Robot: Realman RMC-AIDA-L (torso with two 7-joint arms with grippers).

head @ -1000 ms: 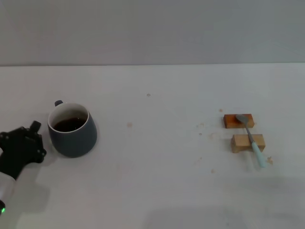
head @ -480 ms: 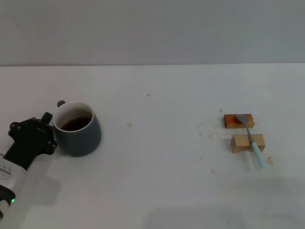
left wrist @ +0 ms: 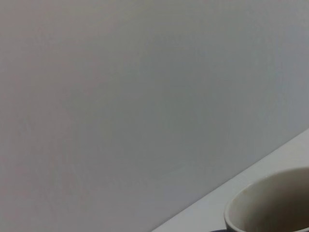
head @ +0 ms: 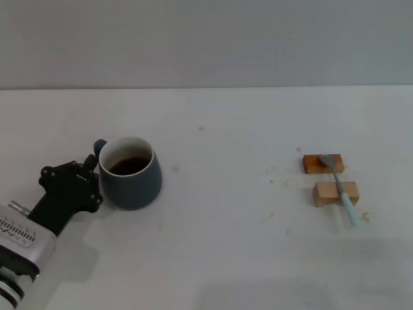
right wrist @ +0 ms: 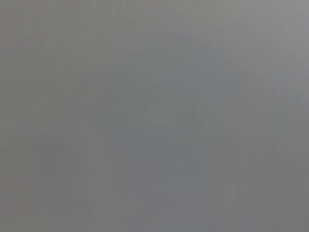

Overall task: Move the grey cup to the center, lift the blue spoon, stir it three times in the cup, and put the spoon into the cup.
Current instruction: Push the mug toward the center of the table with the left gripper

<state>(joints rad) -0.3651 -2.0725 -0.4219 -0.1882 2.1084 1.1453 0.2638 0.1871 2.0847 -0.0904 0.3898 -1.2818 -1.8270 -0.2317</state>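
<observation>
One arm working — left gripper (head: 90, 184) against grey cup (head: 131, 173) handle side, finger state unclear. Slide slow toward desk (head: 219, 245) centre — liquid inside; blue spoon (head: 341, 187) untouched.

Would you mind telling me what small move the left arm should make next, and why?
Probably slide the cup further toward the table's middle: the left gripper sits against its left side, and the cup is well left of centre, far from the spoon on its blocks.
</observation>
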